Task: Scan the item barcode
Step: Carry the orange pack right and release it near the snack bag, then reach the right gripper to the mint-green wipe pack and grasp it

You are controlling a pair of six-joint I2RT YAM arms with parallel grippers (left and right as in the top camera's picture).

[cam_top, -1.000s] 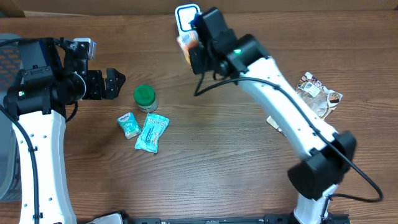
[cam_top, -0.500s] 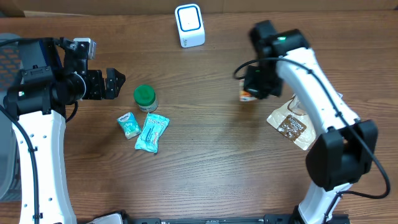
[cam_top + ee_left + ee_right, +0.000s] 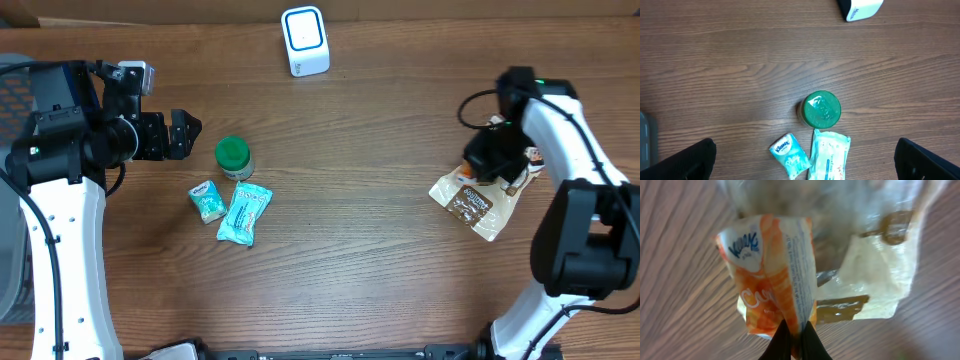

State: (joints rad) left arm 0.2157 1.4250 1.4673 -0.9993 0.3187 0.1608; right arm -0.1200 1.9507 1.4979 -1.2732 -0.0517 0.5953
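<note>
- The right gripper (image 3: 794,341) is pinching an orange tissue packet (image 3: 774,275) by its seam, jaws clamped tight on the thin edge.
- In the overhead view that gripper (image 3: 490,160) is hanging at the right of the frame, directly over a clear snack pouch (image 3: 470,205) on the table (image 3: 360,250).
- The scanner (image 3: 305,40) is standing at the upper centre of the frame, well apart from the held packet and facing nothing.
- So the packet is sitting in what looks like a set-down area rather than at the scanner; whether its barcode has been read I cannot tell.
- The left gripper (image 3: 190,133) is waiting at the left of the frame with its jaws spread wide and nothing in them.
- Near it, a green-lidded jar (image 3: 821,108), a small blue tissue pack (image 3: 789,154) and a teal wipes packet (image 3: 829,155) are lying at the lower centre of the left wrist view.
- Those three are probably awaiting their turn, so I judge much of the task is remaining.
</note>
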